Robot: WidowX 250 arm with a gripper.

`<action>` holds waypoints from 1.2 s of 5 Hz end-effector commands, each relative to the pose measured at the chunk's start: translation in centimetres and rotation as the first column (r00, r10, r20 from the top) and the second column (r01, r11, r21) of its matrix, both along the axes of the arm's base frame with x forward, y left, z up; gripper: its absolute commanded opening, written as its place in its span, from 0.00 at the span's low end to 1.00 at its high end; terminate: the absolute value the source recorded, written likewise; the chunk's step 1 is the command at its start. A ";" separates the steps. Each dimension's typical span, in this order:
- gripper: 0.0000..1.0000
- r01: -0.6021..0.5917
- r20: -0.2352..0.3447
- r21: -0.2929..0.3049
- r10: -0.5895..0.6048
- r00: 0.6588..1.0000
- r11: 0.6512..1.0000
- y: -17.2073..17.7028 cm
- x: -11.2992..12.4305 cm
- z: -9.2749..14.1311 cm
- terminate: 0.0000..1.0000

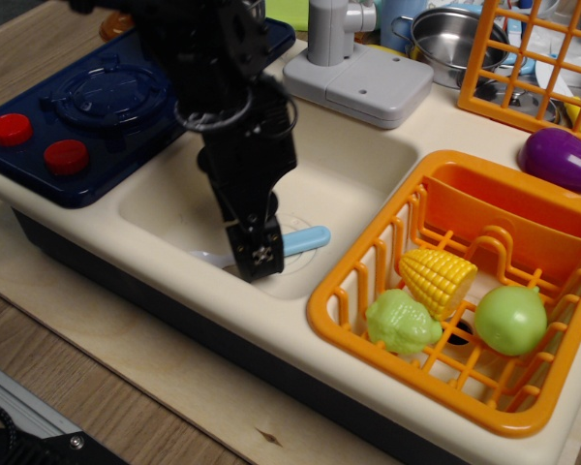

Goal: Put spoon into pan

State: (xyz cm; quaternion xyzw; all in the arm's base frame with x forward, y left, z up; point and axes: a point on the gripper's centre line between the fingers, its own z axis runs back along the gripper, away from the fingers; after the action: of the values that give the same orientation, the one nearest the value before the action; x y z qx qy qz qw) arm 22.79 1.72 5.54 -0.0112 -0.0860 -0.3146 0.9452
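The spoon [307, 238] lies flat on the floor of the cream sink [358, 179]. Its light blue handle points right, and a bit of its white bowl shows left of the fingers. My gripper [256, 260] is down in the sink with its tips at the spoon's neck. I see it side-on, so the gap between the fingers is hidden. The pan is hidden behind my black arm at the top of the blue stove [87, 107].
An orange dish basket [341, 302] at the right holds a corn cob [436, 279] and two green vegetables. A grey faucet base [363, 82] stands behind the sink. A small steel pot [453, 39], an orange rack and a purple eggplant [562, 160] are at the back right.
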 end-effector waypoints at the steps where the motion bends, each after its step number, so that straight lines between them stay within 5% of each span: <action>1: 1.00 -0.013 0.027 0.022 0.012 1.000 1.000 -0.3 0.5 -0.9 0.00; 2: 0.00 -0.069 0.006 -0.029 0.069 0.998 0.997 0.0 0.2 -1.9 0.00; 4: 0.00 -0.068 0.013 -0.016 0.068 0.998 0.998 -0.1 0.3 -1.5 0.00; 6: 0.00 -0.020 -0.049 0.142 0.028 0.998 0.990 1.1 0.9 5.0 0.00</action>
State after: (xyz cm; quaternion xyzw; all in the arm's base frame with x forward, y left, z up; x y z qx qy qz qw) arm 23.32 3.47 11.31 0.0592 0.0012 -0.3208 0.9453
